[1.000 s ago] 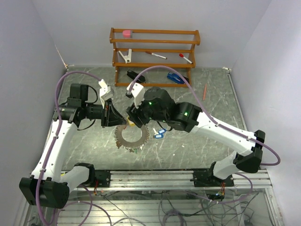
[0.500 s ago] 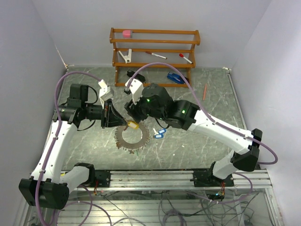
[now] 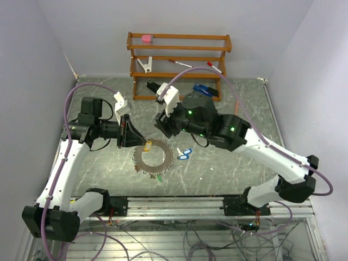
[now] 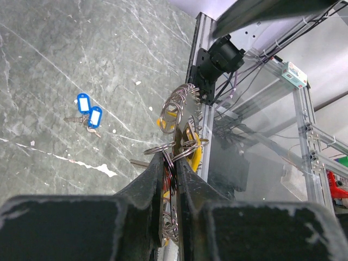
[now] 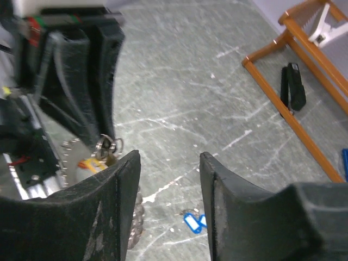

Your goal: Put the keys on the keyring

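Currently left pincer (image 4: 169,163) pinching keyring (image 3: 154,157) rim; right pincer (image 5: 167,163) hovering spread, empty; 2 blue-tagged keys (image 3: 183,154) lying on tabletop (image 3: 217,168) just beside ring; worth descending straight, gripping 1 tag squarely

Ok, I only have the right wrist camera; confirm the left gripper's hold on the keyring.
Observer: The left wrist view shows the left gripper shut on the rim of the keyring.
Operator: Now place the loose keys for me.
Observer: From above, the two blue-tagged keys lie on the table right of the keyring, clear of it.
Operator: Locate my gripper too.
Observer: From above, the right gripper sits beyond the keyring's far edge, not over those keys.
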{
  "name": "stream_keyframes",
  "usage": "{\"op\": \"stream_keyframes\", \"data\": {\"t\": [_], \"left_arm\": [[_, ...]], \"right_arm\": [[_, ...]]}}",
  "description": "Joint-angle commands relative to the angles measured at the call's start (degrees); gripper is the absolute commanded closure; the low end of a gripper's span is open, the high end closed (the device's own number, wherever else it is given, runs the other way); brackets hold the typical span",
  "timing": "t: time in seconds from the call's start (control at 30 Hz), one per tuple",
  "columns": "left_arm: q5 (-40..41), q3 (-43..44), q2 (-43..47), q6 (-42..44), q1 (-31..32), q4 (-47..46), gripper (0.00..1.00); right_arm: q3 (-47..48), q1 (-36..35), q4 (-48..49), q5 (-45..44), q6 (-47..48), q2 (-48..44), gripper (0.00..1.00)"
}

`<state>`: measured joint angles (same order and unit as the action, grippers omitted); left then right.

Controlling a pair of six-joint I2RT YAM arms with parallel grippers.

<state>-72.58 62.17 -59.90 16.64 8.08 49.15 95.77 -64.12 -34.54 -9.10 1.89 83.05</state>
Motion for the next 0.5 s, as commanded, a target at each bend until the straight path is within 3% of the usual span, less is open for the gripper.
{"op": "stream_keyframes", "data": {"t": [0.0,0.47], "left_arm": [[-2.87,0.01,0.85,-1.72,0.01,-1.81,0.93],[-2.04,0.28,0.14,-1.32,0.01,-1.21,0.93]], "right_arm": [[2.61,0.1,-2.59,7.23,-1.65,-1.79,0.56],[-1.01,-1.88,-3.15,11.93,-5.23,1.18,0.63]]}}
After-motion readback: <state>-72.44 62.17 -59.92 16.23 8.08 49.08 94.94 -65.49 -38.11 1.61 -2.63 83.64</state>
